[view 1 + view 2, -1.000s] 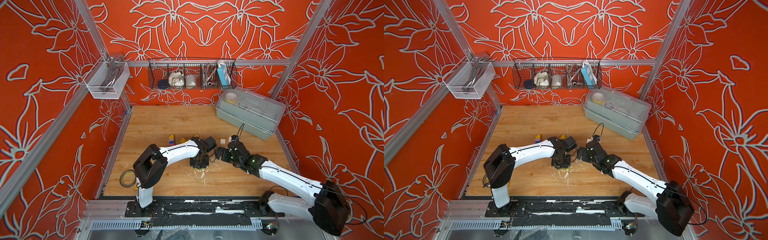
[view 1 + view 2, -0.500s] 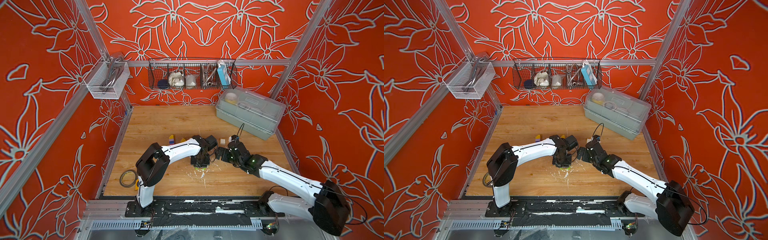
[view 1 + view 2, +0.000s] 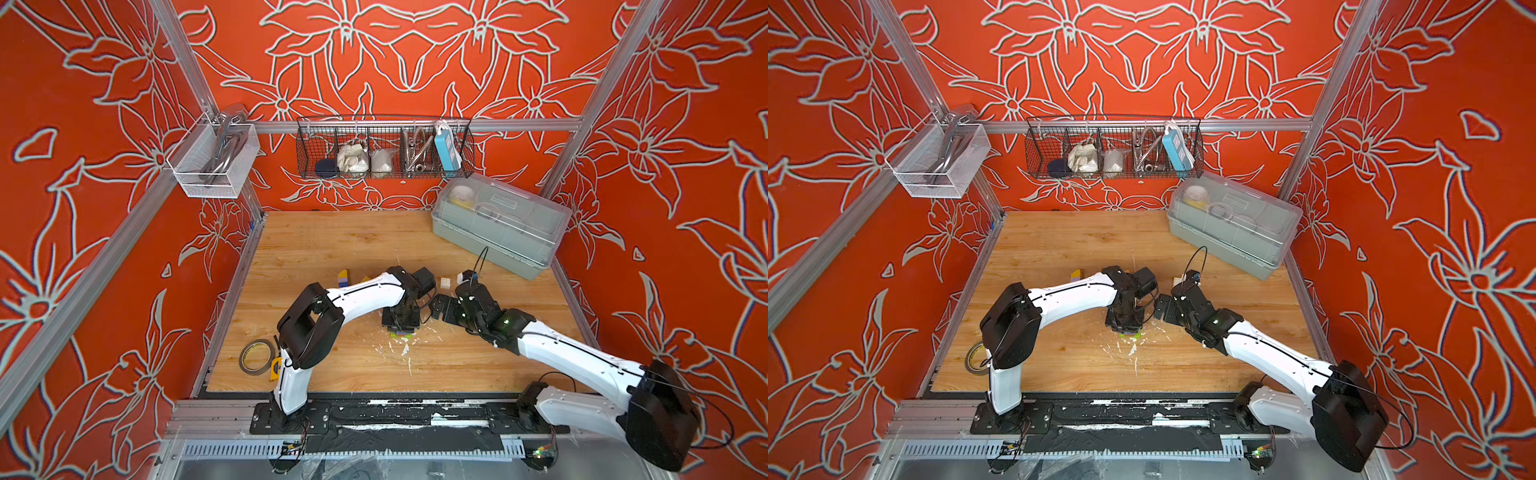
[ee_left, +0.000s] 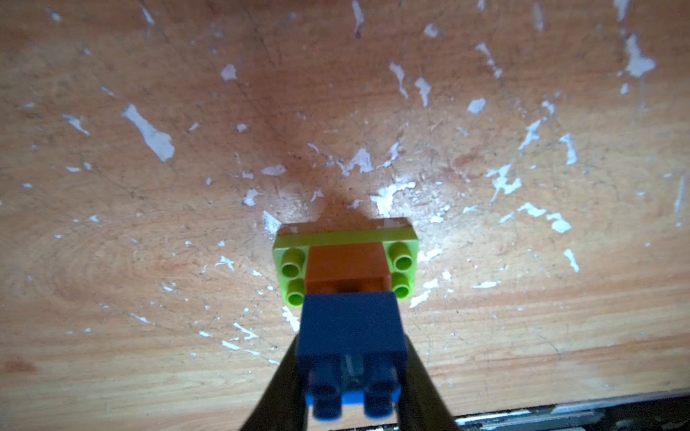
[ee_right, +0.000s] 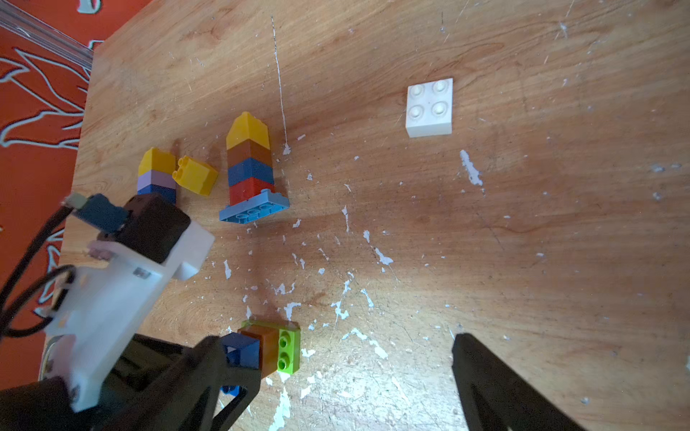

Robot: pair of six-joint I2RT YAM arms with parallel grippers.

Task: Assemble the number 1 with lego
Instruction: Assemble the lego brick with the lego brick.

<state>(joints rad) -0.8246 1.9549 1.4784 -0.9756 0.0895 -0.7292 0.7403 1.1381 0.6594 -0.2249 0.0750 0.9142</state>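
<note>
Tabletop (image 4: 149,354): grained wood, low sheen, scuffed, speckled with matt white flecks (image 4: 153,138). Blue brick (image 4: 351,328), brown brick (image 4: 345,265), lime plate (image 4: 347,237), white brick (image 5: 429,106): smooth moulded plastic, semi-gloss. Wire basket (image 3: 307,158): dark metal mesh. Storage box (image 3: 498,224): translucent smooth plastic. Frame rail (image 3: 519,124): satin metal.

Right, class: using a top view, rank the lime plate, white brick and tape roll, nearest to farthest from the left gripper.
1. lime plate, right under the left gripper.
2. white brick, farther back, to its right.
3. tape roll, far off to its left.
</note>
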